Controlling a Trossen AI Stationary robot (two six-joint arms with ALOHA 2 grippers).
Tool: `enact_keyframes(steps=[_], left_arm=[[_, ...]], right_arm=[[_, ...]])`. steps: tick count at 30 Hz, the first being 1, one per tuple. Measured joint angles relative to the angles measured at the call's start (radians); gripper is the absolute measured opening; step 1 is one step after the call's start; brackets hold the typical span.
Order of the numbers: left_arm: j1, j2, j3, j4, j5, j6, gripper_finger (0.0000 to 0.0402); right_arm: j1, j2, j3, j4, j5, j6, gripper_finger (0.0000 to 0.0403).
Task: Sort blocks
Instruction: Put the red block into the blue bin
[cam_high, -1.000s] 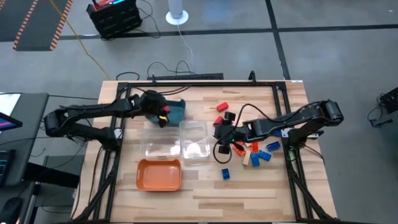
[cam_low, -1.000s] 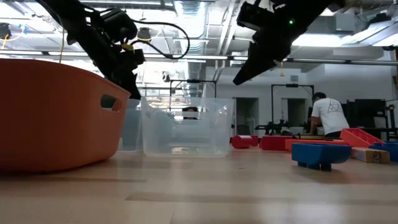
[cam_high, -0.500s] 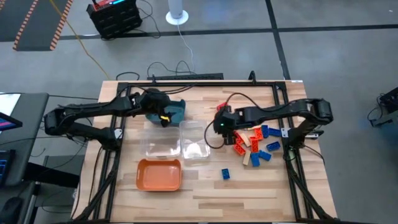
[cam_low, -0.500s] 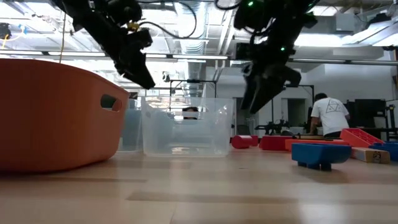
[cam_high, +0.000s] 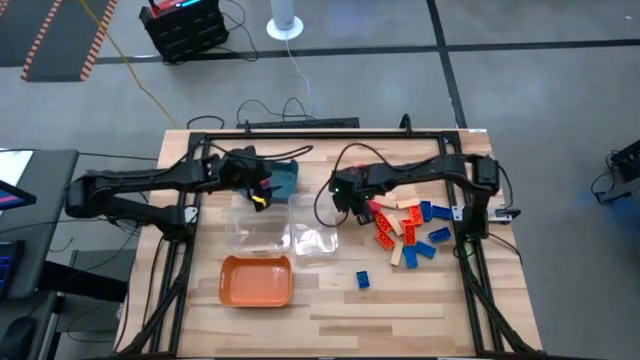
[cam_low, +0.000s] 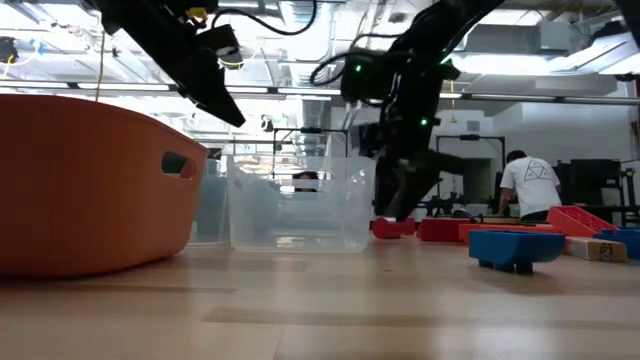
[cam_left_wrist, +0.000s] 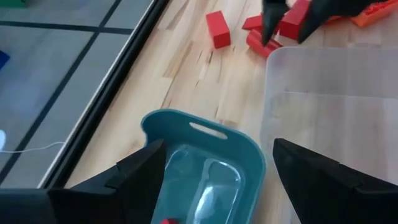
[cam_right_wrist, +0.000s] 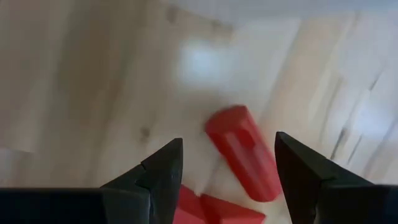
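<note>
Right claw (cam_right_wrist: 227, 180) gapes empty over a red block (cam_right_wrist: 242, 160) — light, rigid, slick; pinch its long sides. Left claw (cam_left_wrist: 217, 171) open, empty.

Right hand (cam_high: 352, 203) has come down at the edge of the pile of blocks (cam_high: 408, 232), now low at the desk beside the red blocks (cam_left_wrist: 261, 37) near the tray's far corner; fingers apart over a red block (cam_right_wrist: 242, 160). Left hand (cam_left_wrist: 217, 163) has opened wide above the teal tray (cam_high: 283, 179); red block (cam_left_wrist: 166, 220) in the tray.
</note>
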Motion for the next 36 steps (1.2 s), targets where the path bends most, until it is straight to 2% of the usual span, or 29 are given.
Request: enact_keyframes(steps=[7,11,17,22,25,30,33,36], left_arm=[[0.0,-0.033,0.0,-0.057,-0.002,0.001,0.0293],[0.0,-0.033,0.0,-0.069,-0.001,0.004,0.0293],[0.0,-0.033,0.0,-0.074,0.002,0.003,0.0293],[0.0,-0.033,0.0,-0.07,0.002,0.011,0.0293],[0.0,-0.033,0.0,-0.069,0.004,0.015,0.0293],[-0.022,-0.033,-0.009,-0.007,0.026,0.016,0.0293],[-0.051,-0.033,-0.056,0.132,0.041,0.031,0.0293],[-0.079,-0.032,-0.098,0.273,0.04,0.073,0.0293]], right_arm=[[-0.051,0.064,0.006,-0.022,0.011,-0.074,0.0227],[-0.064,0.081,0.009,-0.026,0.055,-0.108,0.0206],[-0.063,0.08,0.008,-0.04,0.056,-0.113,0.0122],[-0.066,0.078,0.008,-0.044,0.041,-0.054,0.005],[-0.075,0.047,0.004,-0.078,0.032,-0.008,0.0031],[-0.094,-0.099,-0.002,-0.063,0.012,0.113,0.0029],[-0.078,-0.197,-0.051,0.034,0.011,0.165,0.003],[-0.045,-0.281,-0.111,0.203,0.006,0.22,0.003]])
